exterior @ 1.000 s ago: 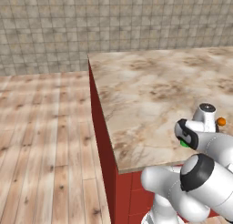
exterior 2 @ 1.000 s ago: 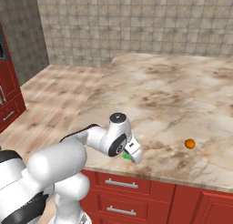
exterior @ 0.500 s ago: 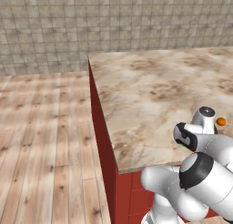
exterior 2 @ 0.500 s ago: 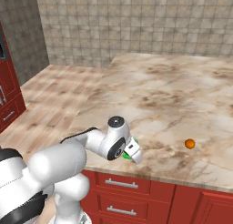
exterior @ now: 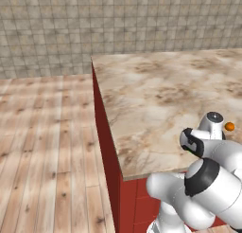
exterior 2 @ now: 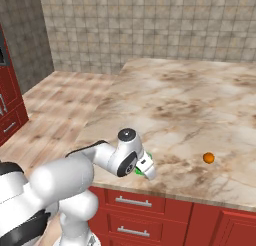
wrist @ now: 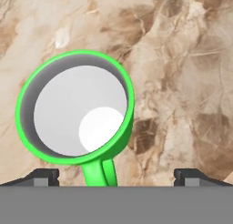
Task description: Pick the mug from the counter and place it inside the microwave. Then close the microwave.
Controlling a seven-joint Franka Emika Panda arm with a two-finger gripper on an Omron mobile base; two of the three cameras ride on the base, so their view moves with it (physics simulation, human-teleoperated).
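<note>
Below the wide-open, empty claw (wrist: 116, 175) the mug (wrist: 75, 107) stands upright on the counter (exterior 2: 200, 105) near its front edge; it looks light, rigid and smooth, so straddling the rim beside the handle seems safest

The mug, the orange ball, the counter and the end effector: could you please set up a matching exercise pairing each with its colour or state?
Column one:
1. mug
2. orange ball
3. counter
4. end effector

Column two:
A. marbled beige and brown
B. open, above the cup
C. green outside, pale inside, upright
D. lying alone on the stone, apart from the arm

Pairs: 1-C, 2-D, 3-A, 4-B
</note>
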